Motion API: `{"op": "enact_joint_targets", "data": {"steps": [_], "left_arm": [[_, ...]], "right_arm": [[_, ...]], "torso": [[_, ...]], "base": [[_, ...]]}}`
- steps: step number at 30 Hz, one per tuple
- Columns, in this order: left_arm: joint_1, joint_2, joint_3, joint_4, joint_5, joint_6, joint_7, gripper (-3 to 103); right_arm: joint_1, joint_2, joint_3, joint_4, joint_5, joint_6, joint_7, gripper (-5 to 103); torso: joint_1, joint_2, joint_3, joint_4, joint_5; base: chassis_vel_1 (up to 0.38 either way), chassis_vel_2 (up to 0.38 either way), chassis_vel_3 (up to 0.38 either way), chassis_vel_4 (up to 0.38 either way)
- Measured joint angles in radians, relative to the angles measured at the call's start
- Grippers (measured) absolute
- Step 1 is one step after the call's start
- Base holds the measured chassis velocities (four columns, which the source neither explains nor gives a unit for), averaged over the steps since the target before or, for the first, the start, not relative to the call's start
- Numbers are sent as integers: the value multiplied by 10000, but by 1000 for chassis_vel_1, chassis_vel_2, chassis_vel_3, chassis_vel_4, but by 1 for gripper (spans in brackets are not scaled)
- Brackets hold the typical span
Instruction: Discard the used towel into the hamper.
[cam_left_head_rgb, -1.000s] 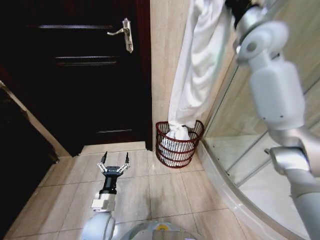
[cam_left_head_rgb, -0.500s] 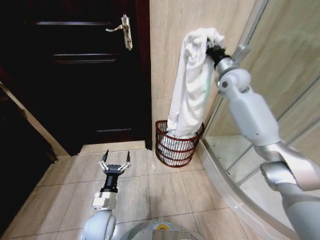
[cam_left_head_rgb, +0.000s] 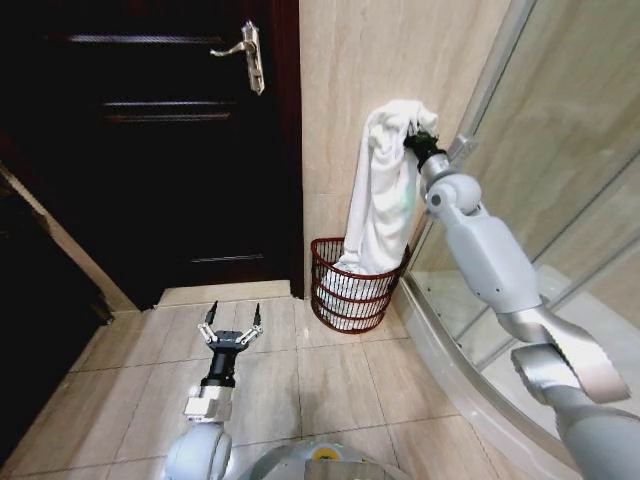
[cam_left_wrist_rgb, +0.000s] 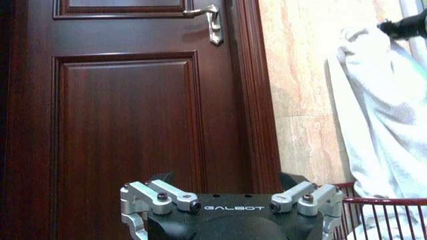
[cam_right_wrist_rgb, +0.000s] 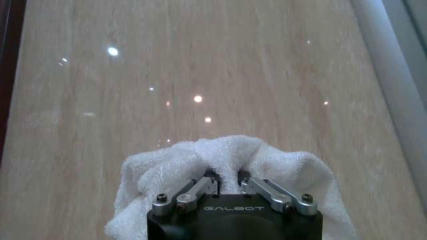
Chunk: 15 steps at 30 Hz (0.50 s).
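While the left gripper (cam_left_head_rgb: 231, 322) hangs low over the beige tiled floor (cam_left_head_rgb: 330, 385) with its fingers spread apart, idle and pointing toward the dark brown panelled wooden door (cam_left_head_rgb: 150, 150) with its silver lever handle (cam_left_head_rgb: 243, 52), the work sits farther right. At the foot of the beige stone wall (cam_left_head_rgb: 350, 80), just beside the door frame, stands the small dark red-brown wire hamper (cam_left_head_rgb: 345, 295) on the floor. Above it hangs the long white terry towel (cam_left_head_rgb: 385, 190), its lower end draped down into the hamper. Its bunched top is clamped in the fingers of the right gripper (cam_left_head_rgb: 418, 140), raised high against the wall, next to the curved glass shower screen (cam_left_head_rgb: 560, 180).
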Motion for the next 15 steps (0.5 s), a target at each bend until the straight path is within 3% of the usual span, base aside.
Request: {"op": "enact_joint_targets", "data": {"steps": [15], "left_arm": [[213, -116, 3, -108, 152, -179, 7, 100]], "right_arm": [[-828, 462, -192, 474, 168, 528, 330, 14]], "torso": [[-2, 4, 30, 6, -5]], "base": [[0, 0, 0, 0]]}}
